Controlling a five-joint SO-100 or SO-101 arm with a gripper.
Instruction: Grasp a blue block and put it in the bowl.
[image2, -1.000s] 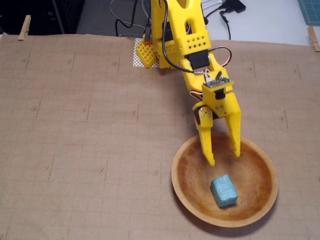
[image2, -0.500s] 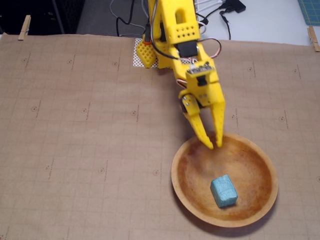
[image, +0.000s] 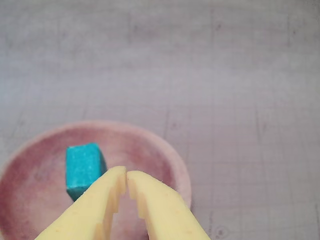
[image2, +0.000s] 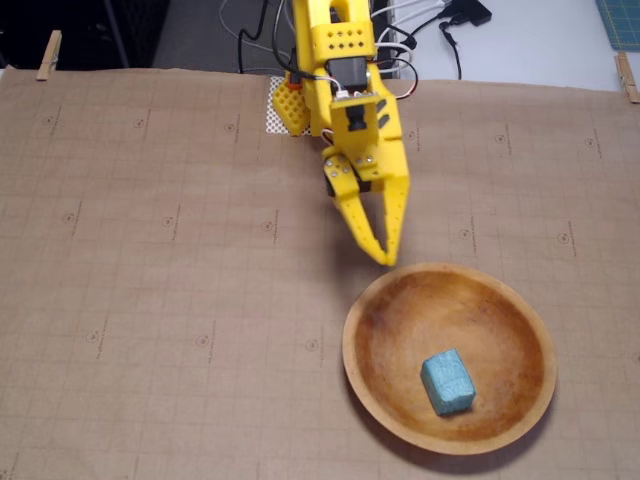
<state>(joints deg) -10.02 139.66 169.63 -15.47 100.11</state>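
gripper (image2: 383, 255): yellow, fingertips pinched together, holding nothing; tips sit over the paper just beside the bowl's upper-left rim in the fixed view
gripper, wrist view (image: 126, 176): tips meet at bottom centre, only a hairline gap between them
blue block (image2: 447, 382): lying in the bowl, just below centre in the fixed view, clear of the gripper
bowl (image2: 365, 300): wooden, on the gridded brown paper (image2: 150, 300), lower right in the fixed view
arm (image2: 335, 60): yellow, reaches in from top centre
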